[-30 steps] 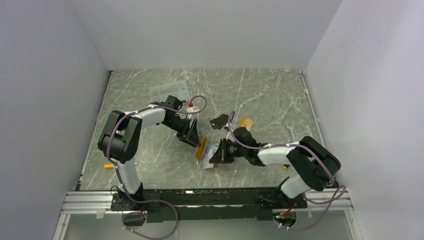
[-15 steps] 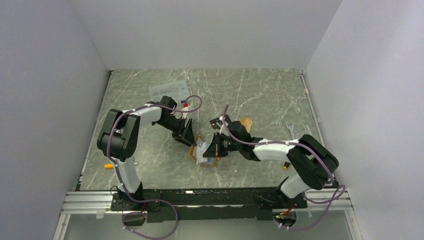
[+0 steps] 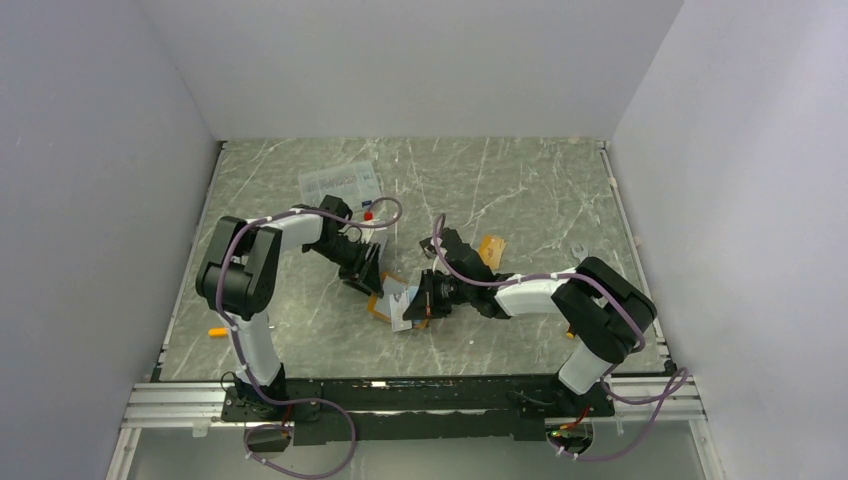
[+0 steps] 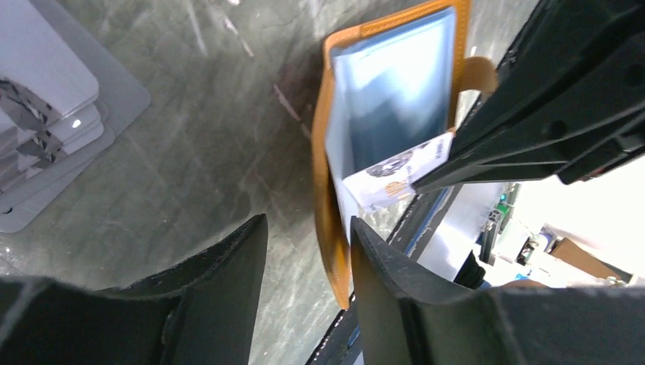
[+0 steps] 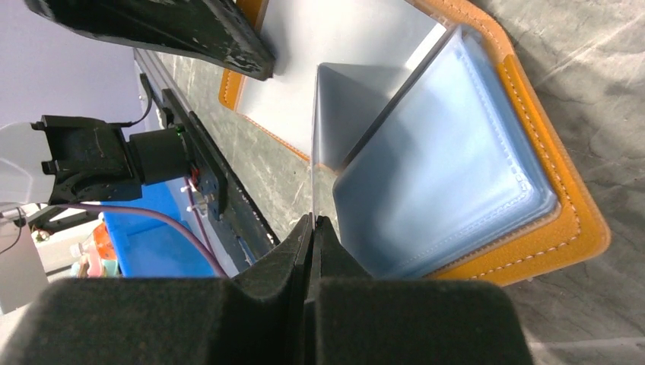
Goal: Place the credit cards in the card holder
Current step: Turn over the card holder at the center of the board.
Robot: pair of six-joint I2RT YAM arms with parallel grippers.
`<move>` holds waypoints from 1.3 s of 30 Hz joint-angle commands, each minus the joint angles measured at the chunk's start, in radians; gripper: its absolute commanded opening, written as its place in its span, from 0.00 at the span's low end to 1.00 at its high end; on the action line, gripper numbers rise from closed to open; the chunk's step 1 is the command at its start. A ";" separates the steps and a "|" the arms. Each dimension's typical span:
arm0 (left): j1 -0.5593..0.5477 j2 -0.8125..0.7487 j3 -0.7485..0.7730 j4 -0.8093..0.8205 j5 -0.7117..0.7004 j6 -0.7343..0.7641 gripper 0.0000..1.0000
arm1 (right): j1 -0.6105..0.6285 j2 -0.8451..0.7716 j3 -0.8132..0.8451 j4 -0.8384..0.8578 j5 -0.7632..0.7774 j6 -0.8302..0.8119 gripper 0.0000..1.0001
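Orange leather-like material forms the card holder (image 3: 380, 300), which lies open on the marble table (image 3: 520, 180) between the two arms, with its pale blue-grey inside facing up.

State of the left gripper (image 4: 308, 224): the fingers stand apart. In the left wrist view, the near orange edge of the card holder runs down into the gap between them. It lies close to one finger and clear of the other. Whether that finger actually touches the edge cannot be told from this angle.

State of the right gripper (image 5: 312, 224): the fingers are pressed together on one end of a thin whitish credit card (image 4: 392, 171) with dark print. The card is held tilted over the open card holder, its free end above the blue-grey pocket. In the right wrist view the card appears edge-on, beside a clear sleeve (image 5: 449, 175) of the holder.

Other items:
- A stack of whitish cards (image 4: 46, 84) lies close to the card holder.
- An orange-tan card (image 3: 490, 245) lies on the table just beyond the right arm.
- A clear plastic box (image 3: 338, 182) sits on the far side of the left arm.
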 commanded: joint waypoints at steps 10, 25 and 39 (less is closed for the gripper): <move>-0.071 0.049 0.042 -0.016 -0.029 0.020 0.21 | -0.014 -0.100 -0.055 0.051 0.007 0.010 0.00; -0.133 -0.002 0.039 -0.066 0.011 0.018 0.10 | -0.120 -0.370 -0.348 0.033 -0.035 0.041 0.00; -0.148 0.002 0.065 -0.072 -0.023 0.031 0.10 | -0.122 -0.471 -0.418 -0.019 -0.020 0.043 0.00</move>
